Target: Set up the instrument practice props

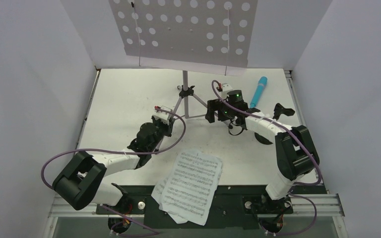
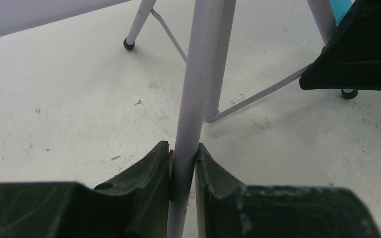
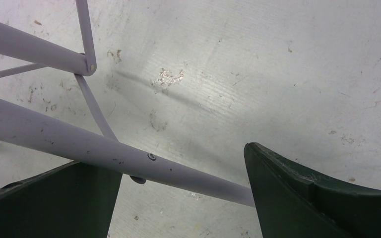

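The lilac music stand (image 1: 185,84) stands upright at the back middle, its perforated desk (image 1: 183,29) high up. My left gripper (image 1: 164,118) is shut on the stand's near-left tripod leg (image 2: 198,99), pinched between both fingers (image 2: 151,168). My right gripper (image 1: 213,111) is open, and the right tripod leg (image 3: 104,146) crosses the gap between its wide-apart jaws. White sheet-music pages (image 1: 191,184) lie at the near edge between the arm bases. The turquoise microphone (image 1: 259,91) lies at the back right. The black mic stand (image 1: 283,110) sits just beyond my right forearm, partly hidden.
White walls close in the table (image 1: 124,99) on the left, back and right. The stand's other legs and thin braces (image 2: 258,96) spread over the table between the two grippers. A black plate (image 1: 228,198) holds the arm bases at the near edge.
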### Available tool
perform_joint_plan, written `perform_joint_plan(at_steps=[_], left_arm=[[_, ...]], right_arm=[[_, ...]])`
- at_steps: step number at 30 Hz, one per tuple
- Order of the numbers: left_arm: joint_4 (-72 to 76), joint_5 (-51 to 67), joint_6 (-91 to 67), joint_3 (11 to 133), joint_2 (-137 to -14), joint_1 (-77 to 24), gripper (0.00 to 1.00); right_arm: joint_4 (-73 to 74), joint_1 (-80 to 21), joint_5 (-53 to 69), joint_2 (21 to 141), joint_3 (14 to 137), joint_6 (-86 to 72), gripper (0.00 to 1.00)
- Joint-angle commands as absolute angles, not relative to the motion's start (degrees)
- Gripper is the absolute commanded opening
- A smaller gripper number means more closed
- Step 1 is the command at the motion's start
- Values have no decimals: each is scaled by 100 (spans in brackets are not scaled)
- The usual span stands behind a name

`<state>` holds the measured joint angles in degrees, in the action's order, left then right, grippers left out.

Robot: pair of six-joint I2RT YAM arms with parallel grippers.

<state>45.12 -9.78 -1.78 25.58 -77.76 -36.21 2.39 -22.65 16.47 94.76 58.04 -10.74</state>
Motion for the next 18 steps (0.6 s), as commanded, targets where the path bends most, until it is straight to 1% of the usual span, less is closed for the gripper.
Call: perform_joint_plan(at_steps=[1,18], left_arm=[[4710,-1192,-680,2820,-7901,-3703,0],[4713,-1331,-843,3357,-8540,-3779,0]], right_arm=[[154,-2033,908,9721,6286,-1172,90],[651,-1842,767,10560,7401,-1301,91]])
